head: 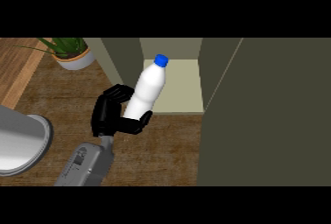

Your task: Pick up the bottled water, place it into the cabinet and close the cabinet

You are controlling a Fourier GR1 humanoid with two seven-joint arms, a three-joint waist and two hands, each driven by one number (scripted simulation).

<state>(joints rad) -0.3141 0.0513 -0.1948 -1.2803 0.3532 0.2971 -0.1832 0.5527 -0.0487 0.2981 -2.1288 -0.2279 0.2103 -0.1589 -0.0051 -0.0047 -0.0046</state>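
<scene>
Light is even and soft, fairly dim overall, with no clear source. The white bottle [147, 89] is the brightest thing and shades gently grey down its left side. The cabinet's [271, 113] olive walls read dark and flat, while its pale shelf [181, 87] is lit evenly. The metal pot [19, 142] at the left edge shows a smooth grey-to-white gradient. The black hand [116, 116] loses detail in its own darkness.

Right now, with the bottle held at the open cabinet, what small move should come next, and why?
Probably ease the bottled water further in over the cabinet shelf before releasing: the left robot hand holds its base at the shelf's front edge.
</scene>
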